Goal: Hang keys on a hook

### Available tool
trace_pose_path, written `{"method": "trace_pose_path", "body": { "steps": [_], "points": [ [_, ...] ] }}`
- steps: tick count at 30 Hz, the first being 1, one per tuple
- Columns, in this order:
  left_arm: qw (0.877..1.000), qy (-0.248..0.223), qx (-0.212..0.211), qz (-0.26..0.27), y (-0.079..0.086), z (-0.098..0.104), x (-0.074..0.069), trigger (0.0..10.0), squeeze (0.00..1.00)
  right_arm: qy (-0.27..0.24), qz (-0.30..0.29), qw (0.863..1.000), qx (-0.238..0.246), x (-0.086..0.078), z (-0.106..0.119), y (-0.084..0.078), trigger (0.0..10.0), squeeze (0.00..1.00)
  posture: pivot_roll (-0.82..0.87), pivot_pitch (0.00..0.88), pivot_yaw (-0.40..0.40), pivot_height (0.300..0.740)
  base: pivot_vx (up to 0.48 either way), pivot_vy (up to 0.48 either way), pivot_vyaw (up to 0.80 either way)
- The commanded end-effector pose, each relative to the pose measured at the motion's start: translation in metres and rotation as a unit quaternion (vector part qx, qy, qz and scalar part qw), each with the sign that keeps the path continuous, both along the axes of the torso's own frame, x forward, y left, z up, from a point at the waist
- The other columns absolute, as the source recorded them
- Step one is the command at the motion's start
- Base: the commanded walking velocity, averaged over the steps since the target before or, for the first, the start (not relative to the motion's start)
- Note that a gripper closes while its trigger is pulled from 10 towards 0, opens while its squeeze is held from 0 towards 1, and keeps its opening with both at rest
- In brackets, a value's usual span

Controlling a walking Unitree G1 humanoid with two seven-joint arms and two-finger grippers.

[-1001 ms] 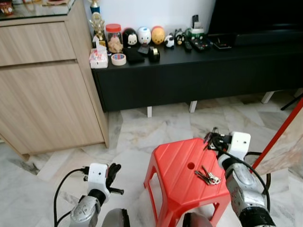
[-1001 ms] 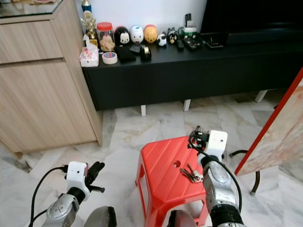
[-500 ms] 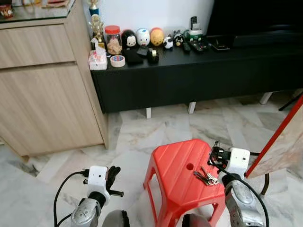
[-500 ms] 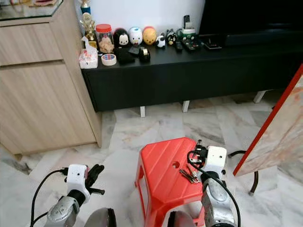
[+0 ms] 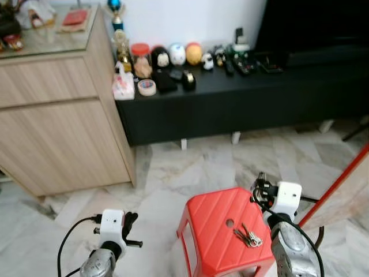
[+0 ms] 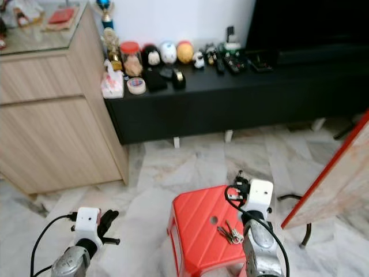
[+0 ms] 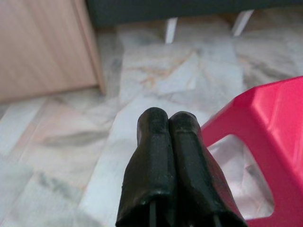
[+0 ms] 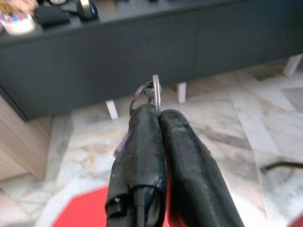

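Observation:
My right gripper [image 8: 158,113] is shut on a metal key ring [image 8: 150,92] that pokes out past its fingertips. In the eye views this gripper [image 5: 258,186] hovers over the far right corner of a red plastic stool [image 5: 213,222]. A second bunch of keys [image 5: 247,236] lies flat on the stool's top, near its centre hole. My left gripper [image 7: 168,118] is shut with nothing in it and hangs low over the marble floor, left of the stool [image 7: 265,123].
A low black console [image 5: 242,92] runs along the far wall with figurines, a jar [image 5: 140,57] and a tape roll [image 5: 146,87] on it. A wooden cabinet [image 5: 57,138] stands to the left. A red-edged board [image 5: 346,184] leans at the right.
The head view has shifted, so the cabinet top now shows and the stool sits lower in the picture. Both grippers have risen and kept their grips.

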State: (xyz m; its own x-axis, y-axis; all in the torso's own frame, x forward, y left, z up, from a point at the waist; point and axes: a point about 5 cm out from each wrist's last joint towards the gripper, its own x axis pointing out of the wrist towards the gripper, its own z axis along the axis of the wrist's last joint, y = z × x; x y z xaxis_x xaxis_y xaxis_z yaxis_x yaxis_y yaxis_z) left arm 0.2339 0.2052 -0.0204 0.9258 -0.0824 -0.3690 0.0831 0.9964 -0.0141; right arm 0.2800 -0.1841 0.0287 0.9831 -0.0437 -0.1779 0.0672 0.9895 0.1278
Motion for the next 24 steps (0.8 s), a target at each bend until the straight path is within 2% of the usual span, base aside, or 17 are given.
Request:
{"method": "trace_pose_path", "body": {
  "steps": [1, 10, 14, 19, 24],
  "points": [
    [1.0, 0.027, 0.012, 0.007, 0.005, -0.009, -0.009, 10.0, 0.0, 0.009, -0.006, 1.0, 0.001, -0.005, -0.005, -0.001, 10.0, 0.0, 0.01, 0.0, -0.035, 0.74, 0.0, 0.0, 0.0],
    [0.996, 0.085, 0.027, 0.025, 0.015, -0.026, -0.024, 10.0, 0.0, 0.04, 0.008, 0.999, 0.011, -0.011, -0.016, 0.005, 10.0, 0.0, 0.0, 0.0, -0.031, 0.74, 0.0, 0.0, 0.0],
    [0.991, 0.123, 0.032, 0.045, 0.021, -0.036, -0.037, 10.0, 0.0, 0.045, 0.027, 0.999, 0.011, -0.013, -0.019, 0.009, 10.0, 0.0, 0.0, 0.0, -0.03, 0.74, 0.0, 0.0, 0.0],
    [0.985, 0.161, 0.026, 0.054, 0.02, -0.047, -0.053, 10.0, 0.0, 0.046, 0.015, 0.999, 0.016, -0.014, -0.021, 0.01, 10.0, 0.0, 0.0, 0.0, -0.027, 0.74, 0.0, 0.0, 0.0],
    [0.982, 0.18, 0.019, 0.061, 0.017, -0.053, -0.062, 10.0, 0.0, 0.046, 0.006, 0.999, 0.014, -0.015, -0.021, 0.011, 10.0, 0.0, -0.01, 0.0, -0.022, 0.74, 0.0, 0.0, 0.0]
  ]
}}
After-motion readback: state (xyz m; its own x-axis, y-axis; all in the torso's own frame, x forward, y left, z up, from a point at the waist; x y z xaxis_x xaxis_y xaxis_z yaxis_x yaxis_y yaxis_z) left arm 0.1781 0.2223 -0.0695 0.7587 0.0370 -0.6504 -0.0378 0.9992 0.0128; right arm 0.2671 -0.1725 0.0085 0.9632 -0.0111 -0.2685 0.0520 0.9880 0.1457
